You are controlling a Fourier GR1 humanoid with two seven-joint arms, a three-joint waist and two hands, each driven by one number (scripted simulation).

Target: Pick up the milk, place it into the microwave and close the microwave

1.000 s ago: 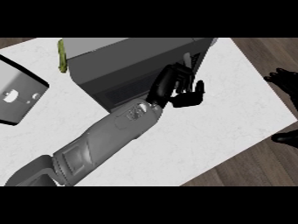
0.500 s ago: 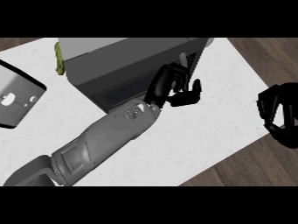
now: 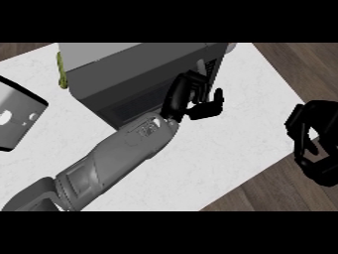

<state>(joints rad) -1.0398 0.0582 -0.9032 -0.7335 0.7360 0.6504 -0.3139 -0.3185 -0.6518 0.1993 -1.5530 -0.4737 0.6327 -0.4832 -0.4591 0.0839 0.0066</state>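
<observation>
Left robot hand [image 3: 193, 101] at microwave [image 3: 139, 74] door front, fingers partly curled, holding nothing. Door looks almost shut. Milk not seen, likely inside. Right robot hand [image 3: 325, 141] curled, empty, beside counter [image 3: 230, 144] edge.

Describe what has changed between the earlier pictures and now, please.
The right hand moved in from the right edge toward the counter and curled its fingers; it holds nothing visible. The left hand stayed at the microwave front, nearly unmoved. The microwave kept its place.

One head view looks steeply down onto the counter [image 3: 223, 149].
</observation>
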